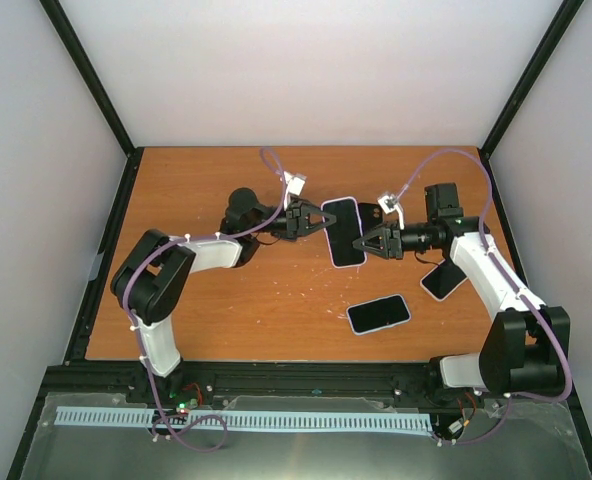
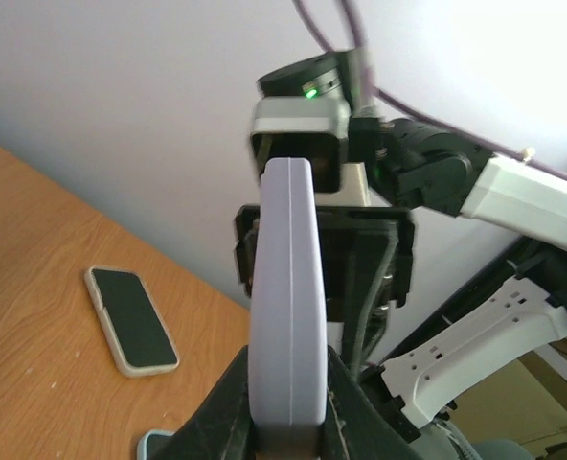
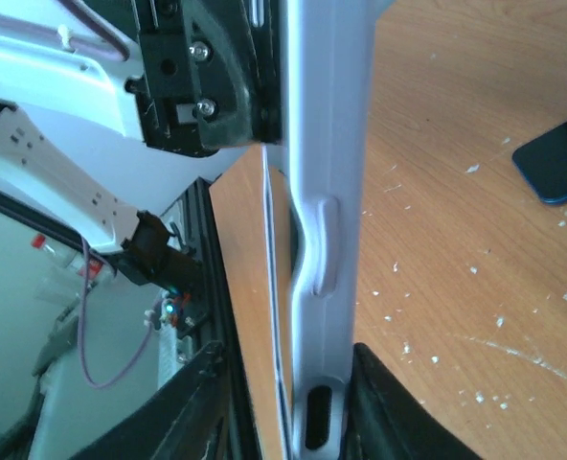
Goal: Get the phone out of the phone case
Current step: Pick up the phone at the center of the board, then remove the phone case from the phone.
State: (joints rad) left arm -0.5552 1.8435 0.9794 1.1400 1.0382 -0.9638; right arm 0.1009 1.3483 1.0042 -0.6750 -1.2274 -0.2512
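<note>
- Nearest the top camera, a white slotted strip point(image 1: 246, 420) runs along the rig frame, just in front of the two arm bases.
- Beyond it I see the wooden table point(image 1: 226, 320), with white specks point(image 1: 326, 285) scattered around the middle of the surface.
- Both arms reach in toward the middle of the surface and meet over it at one phone point(image 1: 344, 238), which sits screen-up inside its pale phone case point(image 2: 285, 287).
- My left gripper point(image 1: 319, 218) is clamped tight on the case's left long edge. In the left wrist view its black fingers point(image 2: 228, 407) press against both faces of the case.
- My right gripper point(image 1: 357, 243) straddles the opposite long edge, jaws a little apart. In the right wrist view one finger point(image 3: 384, 402) lies against the case, while a sliver of table shows between the case and the other finger.
- A second phone point(image 1: 378, 314) lies flat, screen up, between the held one and the front edge, right of centre.
- A third phone point(image 1: 443, 279) lies toward the right edge, partly hidden under the right forearm.
</note>
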